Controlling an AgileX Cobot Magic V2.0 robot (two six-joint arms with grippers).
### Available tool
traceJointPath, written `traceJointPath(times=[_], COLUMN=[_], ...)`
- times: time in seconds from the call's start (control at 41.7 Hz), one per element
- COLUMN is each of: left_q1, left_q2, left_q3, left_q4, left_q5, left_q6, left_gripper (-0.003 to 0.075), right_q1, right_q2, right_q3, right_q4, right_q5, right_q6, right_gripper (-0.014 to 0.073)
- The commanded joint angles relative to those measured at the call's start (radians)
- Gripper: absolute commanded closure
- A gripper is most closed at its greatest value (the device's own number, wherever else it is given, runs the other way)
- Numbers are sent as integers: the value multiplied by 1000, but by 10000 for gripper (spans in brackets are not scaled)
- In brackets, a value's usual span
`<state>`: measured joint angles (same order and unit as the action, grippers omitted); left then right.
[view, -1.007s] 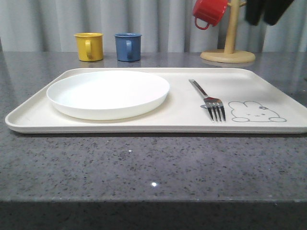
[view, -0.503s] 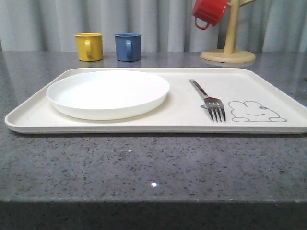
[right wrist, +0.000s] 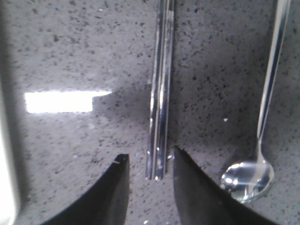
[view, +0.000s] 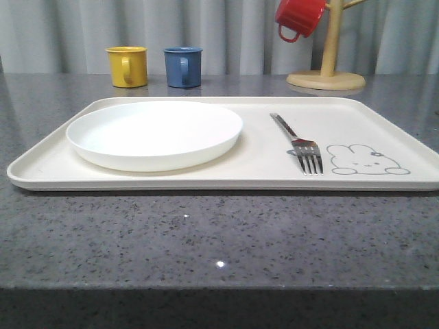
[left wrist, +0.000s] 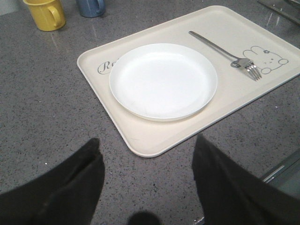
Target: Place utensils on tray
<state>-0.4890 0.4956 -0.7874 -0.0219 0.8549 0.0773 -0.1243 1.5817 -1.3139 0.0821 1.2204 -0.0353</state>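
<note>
We see the tray (view: pixel 260 161) lying flat on the grey speckled desk (view: pixel 206 240), long side across the front view. On its left half sits a round white plate (view: pixel 154 133). The fork (view: pixel 298 144) lies on the right half of the tray, handle pointing away from the robot, tines toward it, just beside the rabbit drawing (view: pixel 365 160) in the near right corner. Fork and plate are apart.

Behind the tray we see a yellow mug (view: pixel 127 66) and a blue mug (view: pixel 183 66) side by side on the desk, and to the right a wooden mug tree (view: pixel 327 68) with a red mug (view: pixel 298 18) hanging from it.

In the left wrist view, the left end effector (left wrist: pixel 147 183) hangs over bare desk near the tray's plate-side corner, fingers (left wrist: pixel 89 164) wide apart, nothing between them. Script lettering on the tray is partly hidden by the plate here.

In the right wrist view, the right end effector (right wrist: pixel 150 180) is low over the desk, its fingers (right wrist: pixel 190 178) apart on either side of the near end of the chopsticks (right wrist: pixel 161 89). The chopsticks lie together, touching along their length, on the desk off the tray. We cannot tell whether the fingers touch them. The spoon (right wrist: pixel 260 140) lies just beside them on the desk, roughly parallel, bowl at the end nearest the end effector.
</note>
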Motion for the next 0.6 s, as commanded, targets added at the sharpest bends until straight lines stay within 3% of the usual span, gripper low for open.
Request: traceJointPath(times=[0.0,0.408,0.575], left_q1=[-8,-8,-8], left_q2=[8,8,8], left_q3=[-26,-26,-26], left_q4=[-5,-5,-5], left_q5=[-73,-73,-73], left_q6=[-10,-10,-10], left_gripper=[313,313,313], right_q1=[-7,-7,-7], right_q2=[-1,81,81], right_q3=[-18,-23,-23], right_q4=[-20,7,15], right_q5=[-18,-38,-22], right_q6=[-15,-15,-15], right_gripper=[325,337,484])
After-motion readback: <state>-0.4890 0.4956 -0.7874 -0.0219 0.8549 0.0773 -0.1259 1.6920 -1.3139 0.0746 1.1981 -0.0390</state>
